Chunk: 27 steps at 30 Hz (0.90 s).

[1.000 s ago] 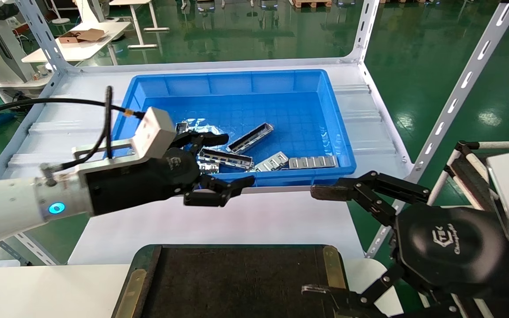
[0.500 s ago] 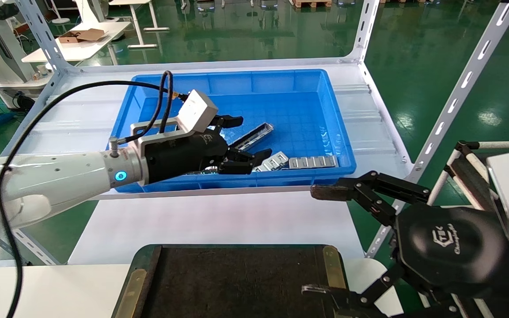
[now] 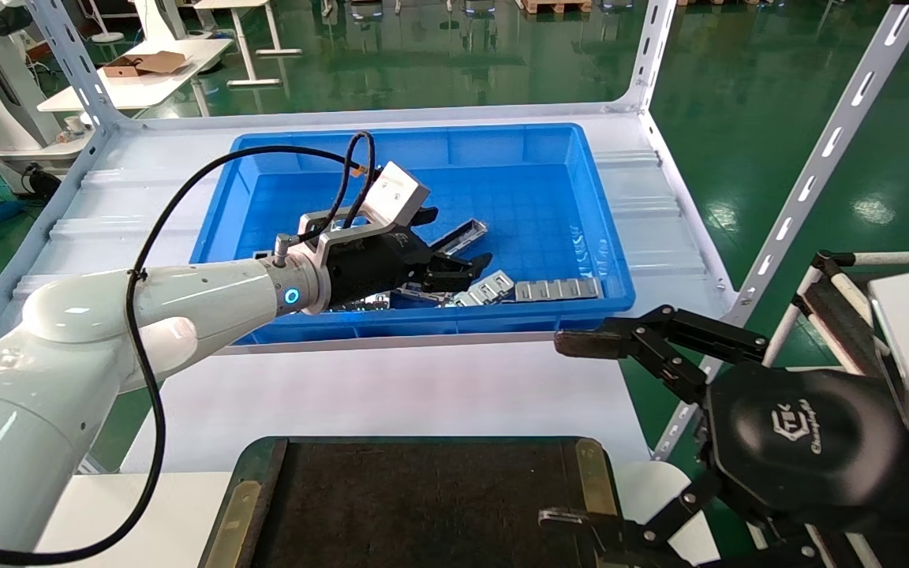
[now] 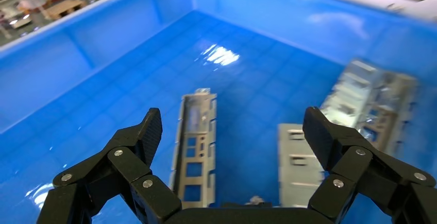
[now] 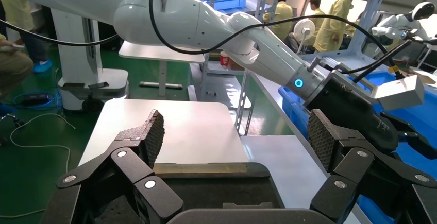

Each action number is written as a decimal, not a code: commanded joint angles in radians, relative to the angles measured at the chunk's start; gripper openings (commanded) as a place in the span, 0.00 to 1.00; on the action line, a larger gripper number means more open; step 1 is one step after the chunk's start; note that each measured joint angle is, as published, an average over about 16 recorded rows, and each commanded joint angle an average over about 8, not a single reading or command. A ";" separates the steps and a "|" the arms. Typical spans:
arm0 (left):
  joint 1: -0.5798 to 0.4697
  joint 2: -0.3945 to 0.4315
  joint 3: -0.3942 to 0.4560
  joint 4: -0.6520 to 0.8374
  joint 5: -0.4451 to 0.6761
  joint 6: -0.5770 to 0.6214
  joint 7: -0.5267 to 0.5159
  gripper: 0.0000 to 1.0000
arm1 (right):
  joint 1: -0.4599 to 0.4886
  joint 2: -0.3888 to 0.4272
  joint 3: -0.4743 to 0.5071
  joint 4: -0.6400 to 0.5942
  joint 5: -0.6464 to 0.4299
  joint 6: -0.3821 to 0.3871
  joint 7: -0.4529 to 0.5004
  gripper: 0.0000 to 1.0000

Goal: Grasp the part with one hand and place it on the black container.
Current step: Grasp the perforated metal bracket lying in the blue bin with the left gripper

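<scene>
The part, a slim silver-grey slotted channel bar, lies aslant in the blue bin, its near end hidden behind my left gripper. In the left wrist view the part lies on the bin floor between the spread fingers, nearer one finger and touching neither. My left gripper is open and empty, low inside the bin, and also shows in its own view. The black container lies at the front, also seen in the right wrist view. My right gripper is open and empty beside the container's right edge.
The blue bin stands on a white metal shelf. Other silver slotted pieces lie by the bin's front wall, one a flat plate next to the part. Slotted shelf posts rise at the right.
My left gripper has moved from in front of the bin forward over its front wall and down among the parts, staying open. The right arm has not moved.
</scene>
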 commanded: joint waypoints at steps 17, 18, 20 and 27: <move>-0.020 0.025 0.164 0.036 -0.098 -0.130 -0.073 0.22 | 0.000 0.001 -0.001 0.000 0.001 0.001 -0.001 0.18; -0.019 0.025 0.175 0.034 -0.103 -0.135 -0.080 0.10 | 0.000 0.001 -0.001 0.000 0.001 0.001 -0.001 0.06; -0.017 0.025 0.198 0.028 -0.113 -0.147 -0.093 0.00 | 0.000 0.001 -0.002 0.000 0.001 0.001 -0.001 0.00; -0.009 0.024 0.270 0.009 -0.150 -0.188 -0.132 0.00 | 0.000 0.001 -0.002 0.000 0.001 0.001 -0.001 0.00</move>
